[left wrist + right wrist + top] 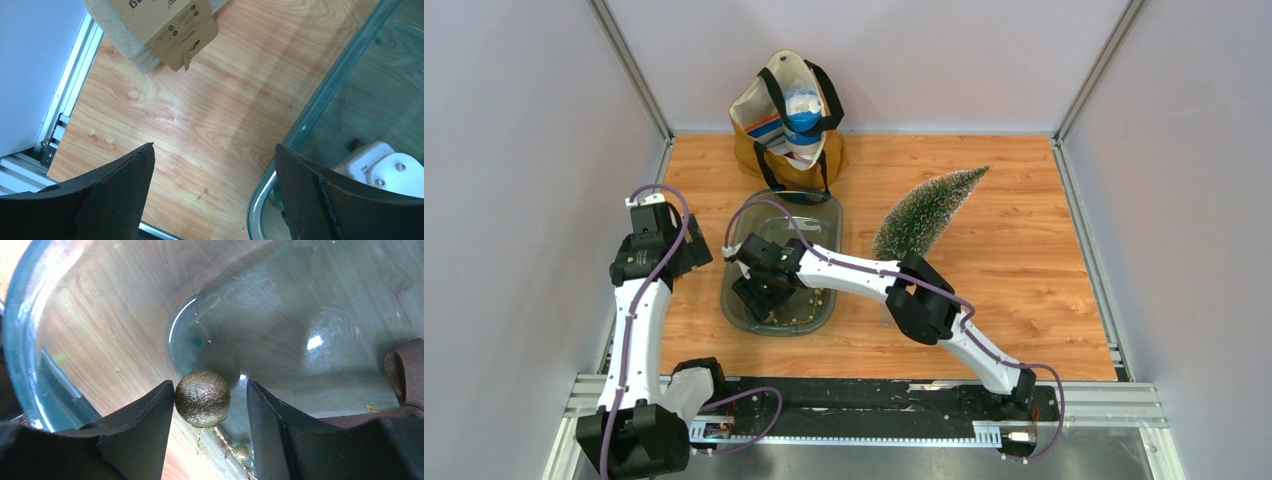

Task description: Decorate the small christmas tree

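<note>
The small christmas tree [929, 212] lies on its side on the wooden table, right of the clear tray [832, 222]. My right gripper [760, 291] reaches down into the tray. In the right wrist view a gold glitter ball [202, 397] sits between its fingers [150, 415]. The left finger touches the ball and a narrow gap shows at the right one, so my right gripper [211, 388] is open around it. A thin gold string with a small gold bead [241, 451] trails below the ball. My left gripper [214, 152] hangs wide open over bare wood just left of the tray rim [320, 95].
A tan tote bag [789, 120] with dark straps stands at the back, behind the tray. A brown strap [405, 375] lies at the tray's edge in the right wrist view. A cardboard tag [170, 25] shows at the top of the left wrist view. Grey walls enclose the table.
</note>
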{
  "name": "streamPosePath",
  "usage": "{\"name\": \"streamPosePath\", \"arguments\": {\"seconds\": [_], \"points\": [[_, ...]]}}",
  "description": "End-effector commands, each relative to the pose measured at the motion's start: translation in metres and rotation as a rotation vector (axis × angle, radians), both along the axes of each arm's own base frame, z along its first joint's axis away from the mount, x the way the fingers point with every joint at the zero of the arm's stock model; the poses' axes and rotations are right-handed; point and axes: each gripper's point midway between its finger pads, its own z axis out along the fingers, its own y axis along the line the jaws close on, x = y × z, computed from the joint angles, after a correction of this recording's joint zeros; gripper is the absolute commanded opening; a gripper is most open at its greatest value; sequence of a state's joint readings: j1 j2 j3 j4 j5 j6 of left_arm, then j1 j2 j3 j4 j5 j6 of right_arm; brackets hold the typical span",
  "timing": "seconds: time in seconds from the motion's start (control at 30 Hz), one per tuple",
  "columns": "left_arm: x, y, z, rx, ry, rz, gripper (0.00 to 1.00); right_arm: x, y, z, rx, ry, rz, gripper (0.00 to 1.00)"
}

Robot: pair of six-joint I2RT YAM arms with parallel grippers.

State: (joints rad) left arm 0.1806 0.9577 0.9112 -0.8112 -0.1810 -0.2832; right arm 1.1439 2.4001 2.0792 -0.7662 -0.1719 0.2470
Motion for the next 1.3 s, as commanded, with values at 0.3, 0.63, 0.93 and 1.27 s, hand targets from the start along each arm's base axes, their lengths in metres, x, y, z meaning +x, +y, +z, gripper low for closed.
{"name": "streamPosePath", "arguments": {"seconds": [0.3,0.63,0.93,1.27], "points": [[0.006,-0.001,0.006,-0.009,-0.027,-0.017,0.96,0.039,0.003,0.018,0.050,-0.073,-0.144,0.48],[0.007,-0.002,0.005,-0.015,-0.027,-0.026,0.96,0.051,0.011,0.053,0.162,-0.063,-0.193,0.43],[0.009,-0.004,0.003,-0.025,-0.022,-0.038,0.96,0.044,-0.006,0.036,0.101,-0.023,-0.200,0.68],[0.009,-0.006,0.003,-0.030,-0.021,-0.046,0.96,0.038,-0.018,0.068,0.140,-0.044,-0.213,0.72]]}}
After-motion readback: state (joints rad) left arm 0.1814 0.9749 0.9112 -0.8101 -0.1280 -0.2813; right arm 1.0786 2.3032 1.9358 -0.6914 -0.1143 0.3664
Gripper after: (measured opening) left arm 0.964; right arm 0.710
